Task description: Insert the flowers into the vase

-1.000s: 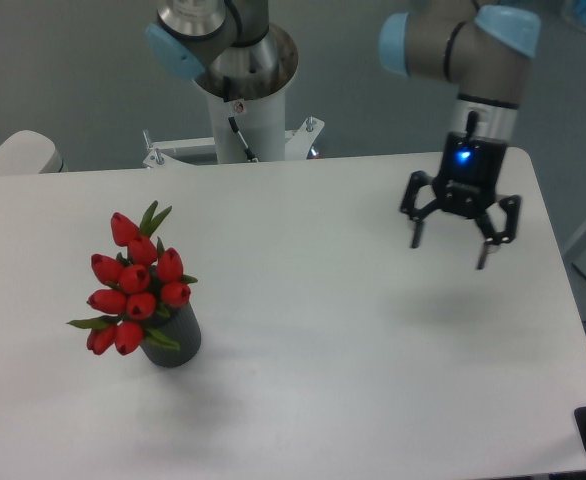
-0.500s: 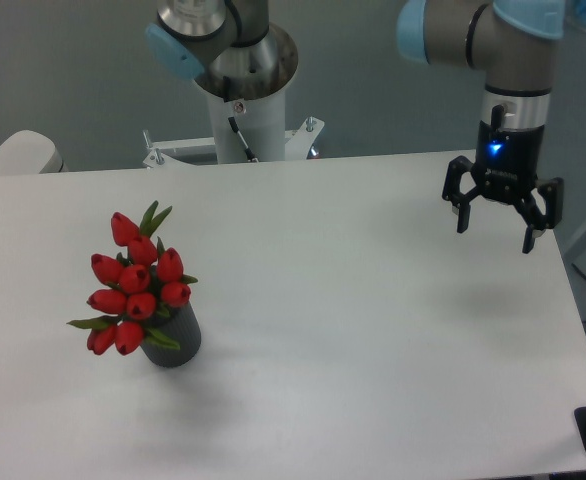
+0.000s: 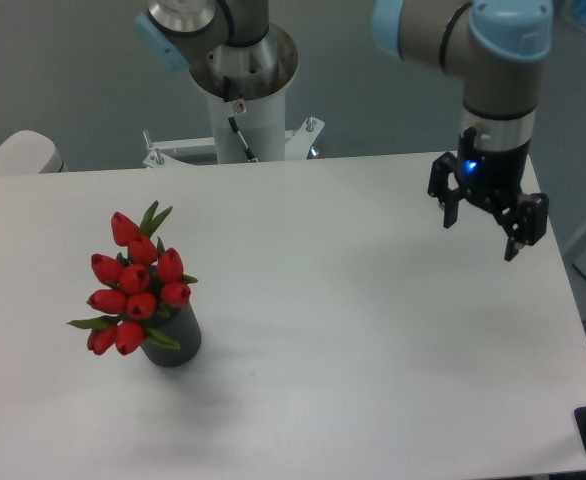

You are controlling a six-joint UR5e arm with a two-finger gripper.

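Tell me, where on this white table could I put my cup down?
Bare white table spans the middle and front, between the dark grey ribbed vase holding red tulips at left and the open black two-finger gripper hanging at right. Only those spots are crowded.

One desk [image 3: 353,330] was in play, white and wide. On it stood one vase [image 3: 176,340], dark grey, near the left edge. One bunch of flowers [image 3: 133,285] sat in that vase, and the red buds counted out at about ten, though a couple overlapped and the exact tally was hard to call. A few green leaves poked out, two at the top, roughly three lower down. One arm hung over the right edge, carrying one pincer [image 3: 480,228] with two fingers, spread apart. One blue light glowed on it.
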